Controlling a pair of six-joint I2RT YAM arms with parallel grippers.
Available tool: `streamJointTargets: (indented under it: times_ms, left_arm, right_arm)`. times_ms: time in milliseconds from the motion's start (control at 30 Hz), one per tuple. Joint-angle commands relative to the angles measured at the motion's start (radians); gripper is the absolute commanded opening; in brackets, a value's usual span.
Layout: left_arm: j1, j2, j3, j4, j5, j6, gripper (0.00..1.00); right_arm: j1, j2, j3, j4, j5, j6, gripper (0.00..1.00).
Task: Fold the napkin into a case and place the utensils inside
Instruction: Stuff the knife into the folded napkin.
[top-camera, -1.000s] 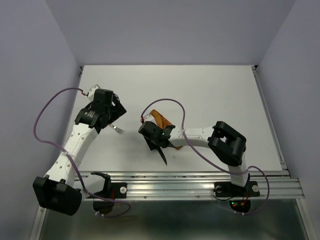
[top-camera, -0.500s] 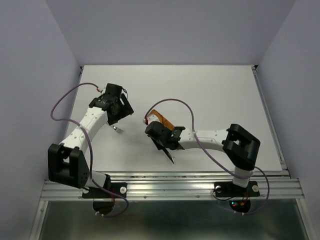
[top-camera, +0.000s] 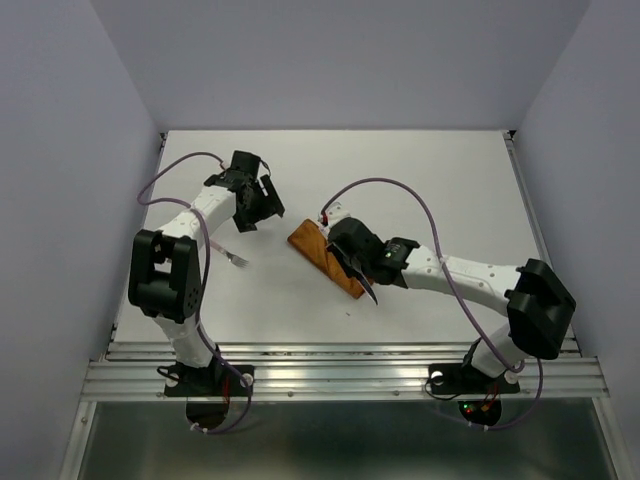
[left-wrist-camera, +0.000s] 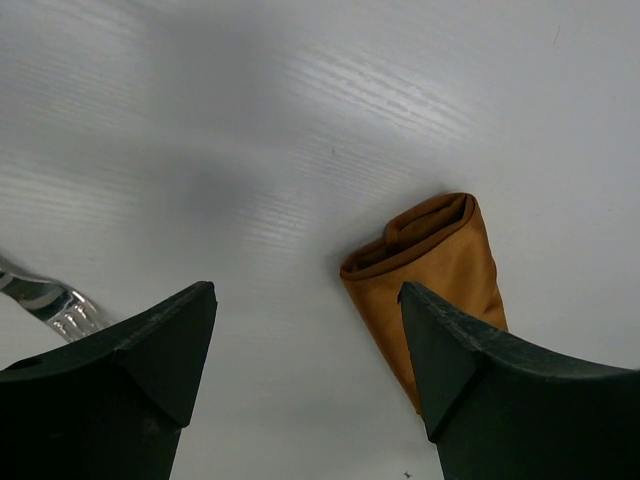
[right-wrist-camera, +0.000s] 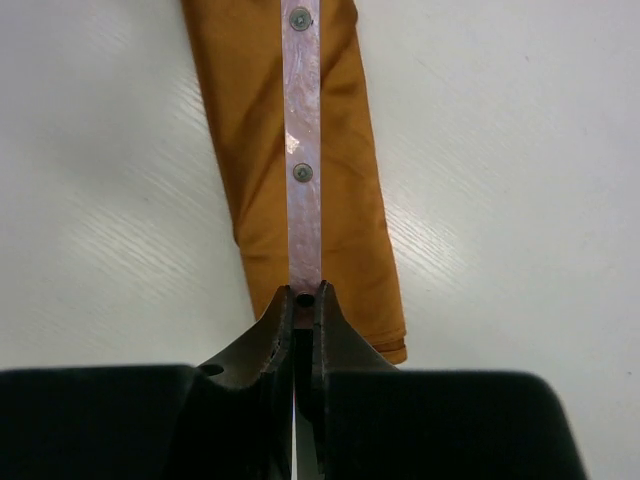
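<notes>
The case (top-camera: 312, 245) lies flat near the middle of the table (top-camera: 430, 180), set on a slant: one end points to the far-left corner, the other to the near-right. Bare white surface surrounds it, widest toward the far and right edges. Its layered, folded end (left-wrist-camera: 440, 270) faces the left gripper.

Over the case, running along its length, is a flat riveted utensil handle (right-wrist-camera: 302, 150). Whether it touches the cloth (right-wrist-camera: 345, 200) cannot be told. The right gripper (right-wrist-camera: 303, 300) is clenched on the handle's near end, fingers pressed close on both sides, above the case's near-right end (top-camera: 350, 262).

The left gripper (left-wrist-camera: 305, 295) hangs off the case's far-left end (top-camera: 258, 205), jaws spread wide and holding nothing. A fork (top-camera: 236, 259) lies on the table toward the near-left, well apart from the case, its tines (left-wrist-camera: 50, 300) showing beside the left finger.
</notes>
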Motion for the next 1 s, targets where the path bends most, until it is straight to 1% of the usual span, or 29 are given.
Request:
streamJointTargets:
  times_ms: [0,167,200,233,300,400,467,633,833,967]
  left_arm:
    - [-0.011,0.066,0.064,0.033,0.065,0.039,0.84]
    - [-0.039,0.108,0.074,0.044,0.064,0.046,0.84]
    - [-0.041,0.127,0.079,0.043,0.068,0.05,0.84]
    - [-0.047,0.137,0.091,0.041,0.067,0.052,0.84]
    - [-0.051,0.17,0.11,0.03,0.068,0.056,0.83]
    - [-0.065,0.204,0.125,0.015,0.059,0.066,0.83]
    - [-0.076,0.206,0.119,0.029,0.041,0.064,0.83]
    - [-0.082,0.238,0.107,0.044,0.062,0.064,0.82]
    - [-0.1,0.27,0.125,0.046,0.051,0.061,0.82]
    - [-0.101,0.272,0.116,0.058,0.056,0.06,0.83]
  right_arm:
    - [-0.036,0.02,0.014,-0.044,-0.046,-0.095,0.01]
    - [-0.067,0.087,0.039,-0.074,-0.064,-0.147,0.01]
    - [-0.067,0.098,0.043,-0.086,-0.074,-0.147,0.01]
    - [-0.076,0.111,0.054,-0.091,-0.087,-0.184,0.01]
    - [-0.087,0.14,0.068,-0.114,-0.098,-0.187,0.01]
    - [-0.096,0.155,0.067,-0.127,-0.115,-0.19,0.01]
    - [-0.105,0.152,0.054,-0.129,-0.095,-0.189,0.01]
    - [-0.114,0.155,0.051,-0.134,-0.115,-0.2,0.01]
    - [-0.114,0.223,0.115,-0.178,-0.146,-0.21,0.01]
    - [-0.114,0.285,0.168,-0.187,-0.131,-0.223,0.01]
